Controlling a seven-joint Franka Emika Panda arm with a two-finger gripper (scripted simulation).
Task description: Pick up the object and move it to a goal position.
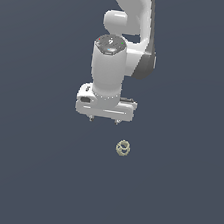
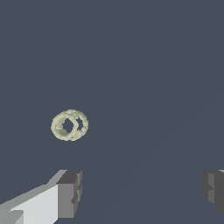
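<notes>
The object (image 1: 123, 148) is a tiny pale yellowish-beige knobbly ring lying on the dark surface, below and a little toward the exterior view's right of my white gripper (image 1: 103, 120). The gripper points downward, its two short fingertips spread wide and holding nothing. In the wrist view the object (image 2: 69, 125) lies ahead of the gripper (image 2: 142, 190), outside the gap between the fingers and nearer to one grey finger pad (image 2: 70, 192) than to the other (image 2: 214, 189).
A plain dark blue-grey surface (image 1: 34, 174) fills both views. The white arm (image 1: 128, 15) rises behind the gripper toward the top of the exterior view. Nothing else shows.
</notes>
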